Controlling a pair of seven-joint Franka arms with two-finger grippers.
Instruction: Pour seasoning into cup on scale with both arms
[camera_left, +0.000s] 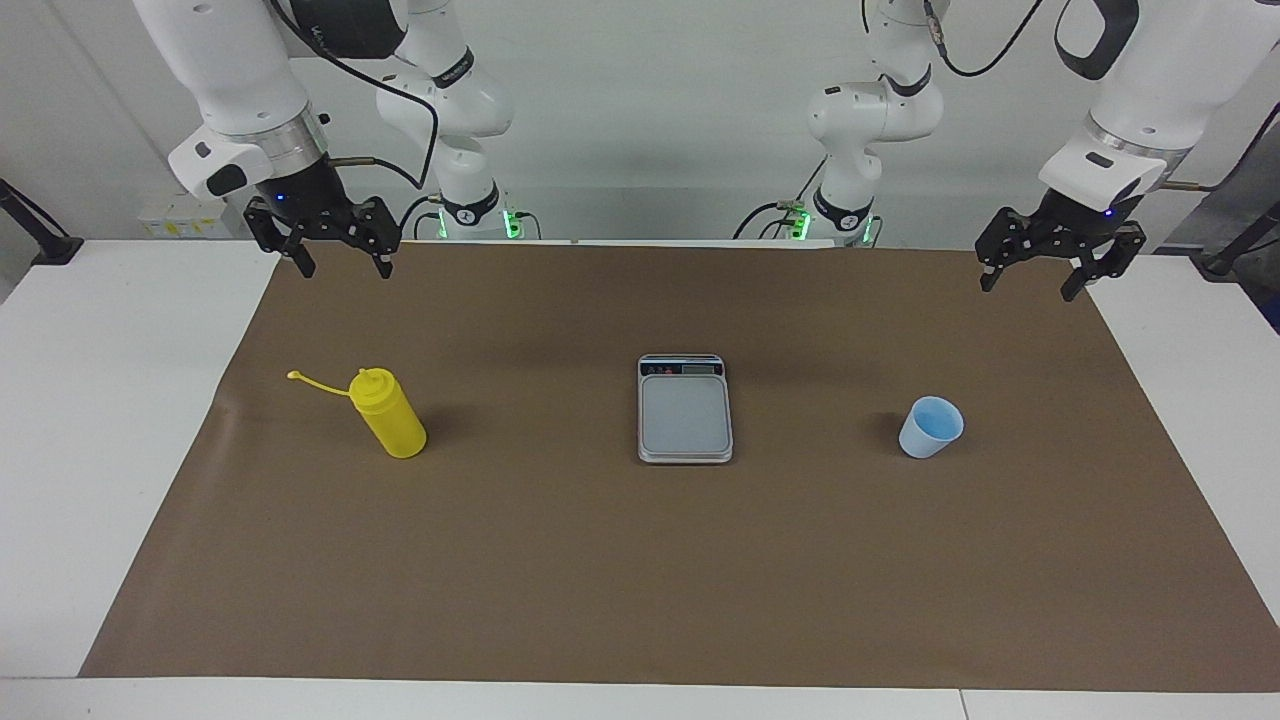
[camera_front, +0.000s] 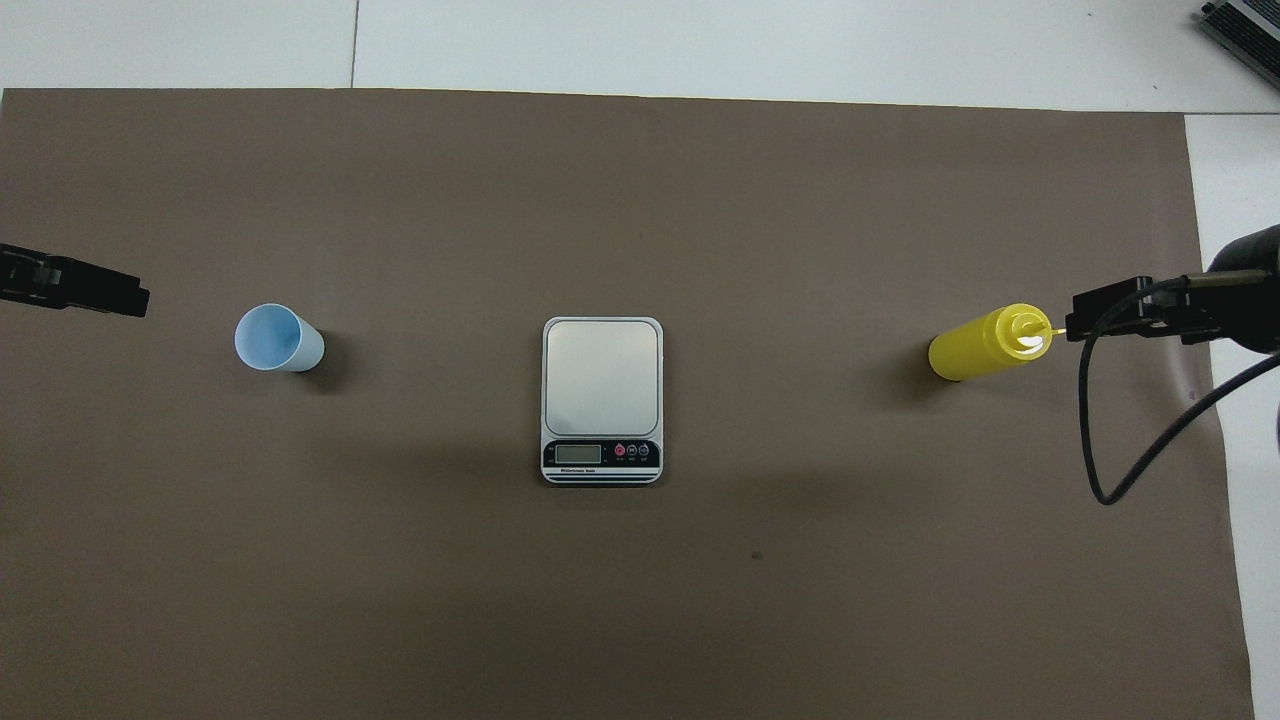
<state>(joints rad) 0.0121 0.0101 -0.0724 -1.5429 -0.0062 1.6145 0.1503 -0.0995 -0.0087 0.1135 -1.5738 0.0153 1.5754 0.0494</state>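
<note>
The yellow seasoning bottle (camera_left: 392, 415) stands upright on the brown mat toward the right arm's end, its cap strap (camera_left: 318, 382) hanging out sideways; it also shows in the overhead view (camera_front: 985, 343). The light-blue cup (camera_left: 931, 427) (camera_front: 278, 338) stands upright and empty toward the left arm's end. The silver-grey scale (camera_left: 685, 410) (camera_front: 602, 390) lies between them with nothing on it, its display edge nearer to the robots. My right gripper (camera_left: 344, 266) (camera_front: 1125, 312) hangs open and empty in the air, apart from the bottle. My left gripper (camera_left: 1030, 284) (camera_front: 95, 290) hangs open and empty, apart from the cup.
A brown mat (camera_left: 640, 580) covers most of the white table (camera_left: 110, 400). A black cable (camera_front: 1095, 430) loops down from the right arm near the mat's edge. Both arms' bases (camera_left: 470, 200) stand at the table's robot end.
</note>
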